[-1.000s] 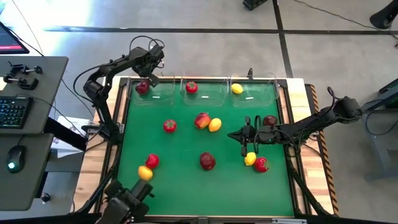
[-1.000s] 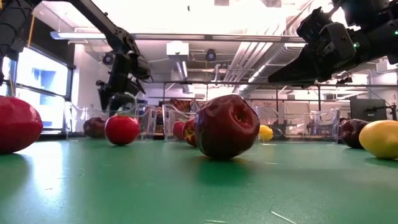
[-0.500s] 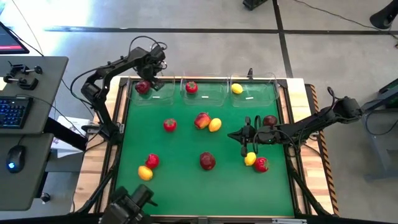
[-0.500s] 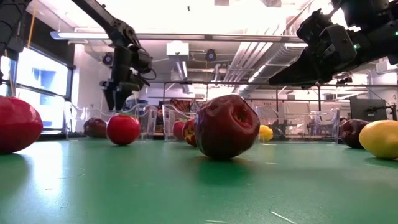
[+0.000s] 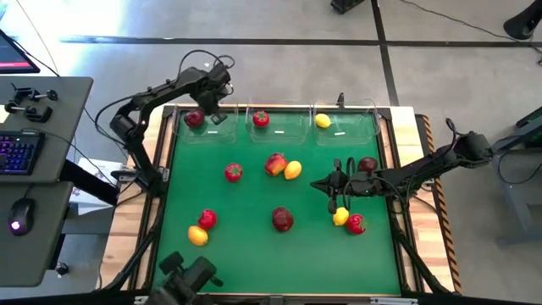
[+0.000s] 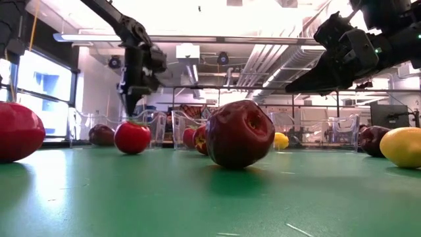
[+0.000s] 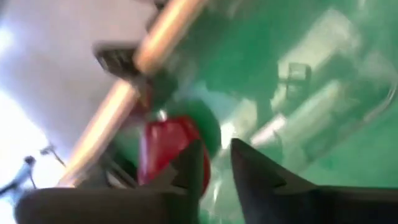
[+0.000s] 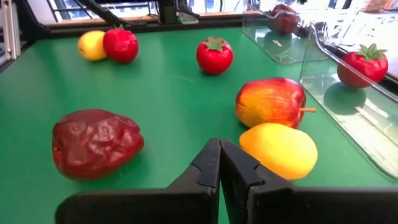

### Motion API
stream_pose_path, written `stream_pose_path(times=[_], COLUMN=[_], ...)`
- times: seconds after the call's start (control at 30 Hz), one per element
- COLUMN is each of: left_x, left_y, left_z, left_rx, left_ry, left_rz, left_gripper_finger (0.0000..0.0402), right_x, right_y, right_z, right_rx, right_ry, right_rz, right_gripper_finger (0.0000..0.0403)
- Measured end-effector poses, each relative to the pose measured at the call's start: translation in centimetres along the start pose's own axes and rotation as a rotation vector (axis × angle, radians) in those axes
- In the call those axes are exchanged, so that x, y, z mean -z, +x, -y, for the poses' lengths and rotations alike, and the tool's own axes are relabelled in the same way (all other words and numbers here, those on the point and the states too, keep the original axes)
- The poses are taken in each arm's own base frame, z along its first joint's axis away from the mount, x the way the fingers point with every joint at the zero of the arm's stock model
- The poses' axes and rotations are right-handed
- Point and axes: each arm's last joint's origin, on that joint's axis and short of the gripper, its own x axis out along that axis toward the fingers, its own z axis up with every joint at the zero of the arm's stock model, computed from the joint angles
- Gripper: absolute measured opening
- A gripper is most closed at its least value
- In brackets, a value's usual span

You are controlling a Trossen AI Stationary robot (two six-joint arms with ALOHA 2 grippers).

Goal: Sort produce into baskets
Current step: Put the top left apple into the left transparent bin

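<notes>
Clear bins: apple, tomato, lemon; right jaws together, left still slightly open and closing.

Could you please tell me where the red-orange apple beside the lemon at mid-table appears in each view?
High view: the red-orange apple lies mid-mat, farther back than the dark red apple, the shared landmark.
Low view: apparently the red edge peeking out left of the dark red apple.
Left wrist view: not in it.
Right wrist view: the red-orange apple lies across from the dark red apple.
</notes>
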Motion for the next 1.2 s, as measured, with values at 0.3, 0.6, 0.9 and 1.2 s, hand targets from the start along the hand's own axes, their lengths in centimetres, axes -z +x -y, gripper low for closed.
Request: stream_pose_path(times=[0.3,0.6,0.9,1.2], left_x=[2.0,6.6,10.8,14.4], left_y=[-4.0,-6.6,-5.7,-3.1], left_z=[4.0,9.1,13.8,17.4], left_rx=[-0.071,-0.030,0.074,0.191], left_ry=[-0.001,0.069,0.155,0.246], left_rz=[0.554,0.996,1.309,1.445], left_gripper_finger=[0.0006,0.0001,0.0001,0.0001], right_x=[0.0,-0.3,-1.2,-4.5], right_y=[0.0,0.0,0.4,0.8], right_z=[0.1,0.1,-0.3,-1.1], right_rx=[0.030,0.029,0.001,-0.043], right_ry=[-0.023,0.005,-0.072,-0.116], right_rz=[0.008,0.035,-0.029,-0.063], right_gripper_finger=[0.0000,0.0000,0.0000,0.0000])
